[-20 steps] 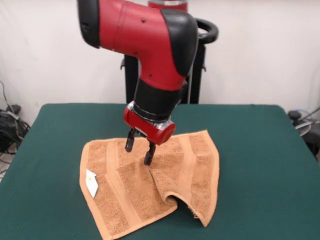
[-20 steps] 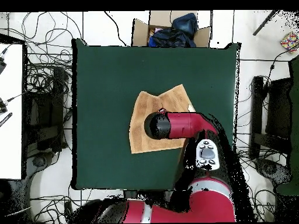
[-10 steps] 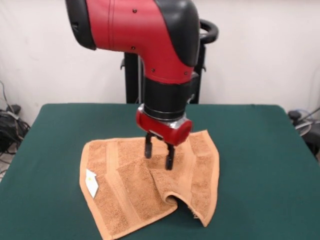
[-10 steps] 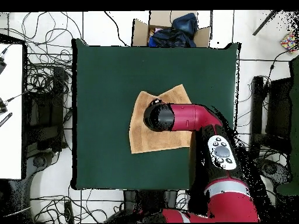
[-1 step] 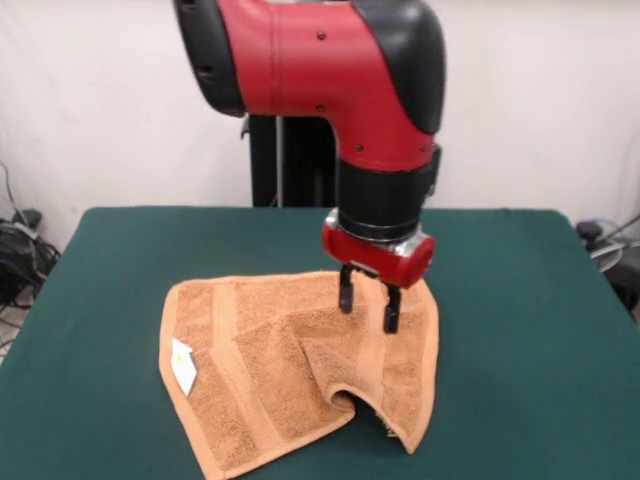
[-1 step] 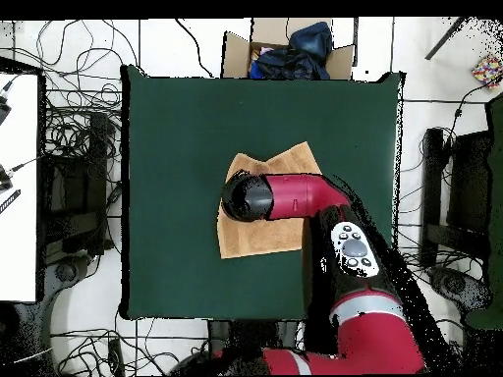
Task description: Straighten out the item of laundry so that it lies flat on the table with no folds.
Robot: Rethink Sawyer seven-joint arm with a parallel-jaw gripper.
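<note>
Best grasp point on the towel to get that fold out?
Probably the folded-over corner of the towel, at the hump near its front edge. Come straight down from above with the open gripper, pinch the raised layer and pull it outward; the rest already lies flat on the table.

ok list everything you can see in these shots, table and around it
towel: one, orange-tan, near middle of table, front part folded over, small white tag at one edge
table: one, dark green top
cardboard box: one, brown, holding dark cloth, beyond the table edge opposite the base in the overhead view
cables: many, dark, on the floor around the table
arm: one, red and black, reaching over the towel
gripper: one, black fingers apart, empty, just above the towel
</note>
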